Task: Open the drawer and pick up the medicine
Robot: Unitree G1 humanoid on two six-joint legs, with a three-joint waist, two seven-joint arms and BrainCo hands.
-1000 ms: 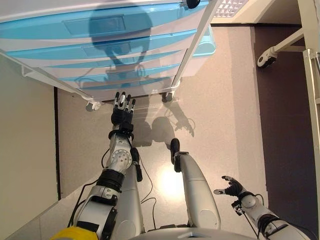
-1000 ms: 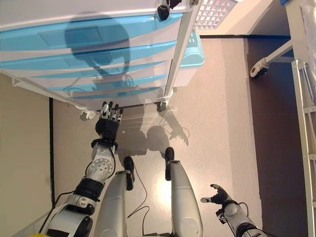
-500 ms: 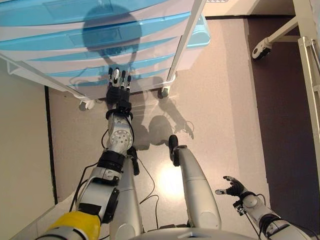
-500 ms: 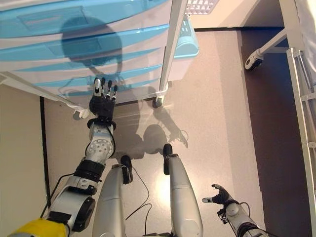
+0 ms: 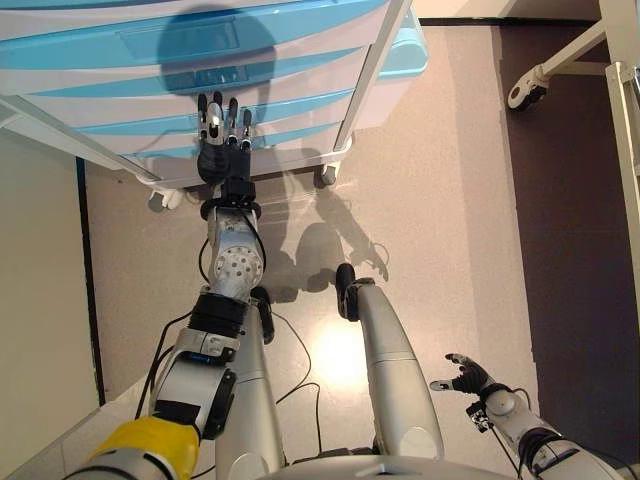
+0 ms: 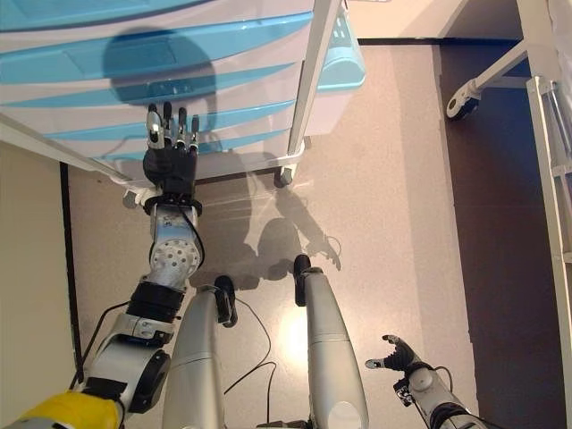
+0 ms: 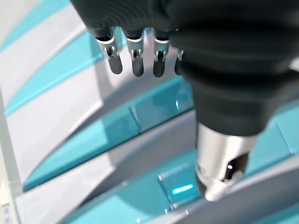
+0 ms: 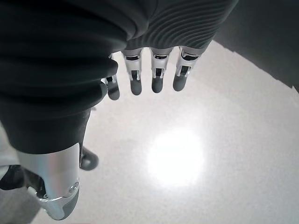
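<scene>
Black and silver fingers loosely spread and holding nothing, my right hand [image 5: 468, 377] hung idle over the bare floor [image 5: 450, 200] at 5 o'clock, nearest the camera. Farther out, toward 11 o'clock, I had carried my left hand [image 5: 222, 152] a little farther up the lower fronts of the drawer cabinet [image 5: 300, 90] within the last second; its fingers [image 6: 166, 125] stood straight and a little apart, tips lying over a pale-blue drawer [image 5: 150, 110], though from above I could not tell whether they touched it. The wrist camera showed the fingers clear of the translucent blue fronts and a recessed handle [image 7: 161, 105] just beyond them. Every drawer appeared shut. The medicine showed in no view; I judged it to be inside one of the closed drawers. The reach looked nearly complete, with hooking a handle and pulling probably next.
</scene>
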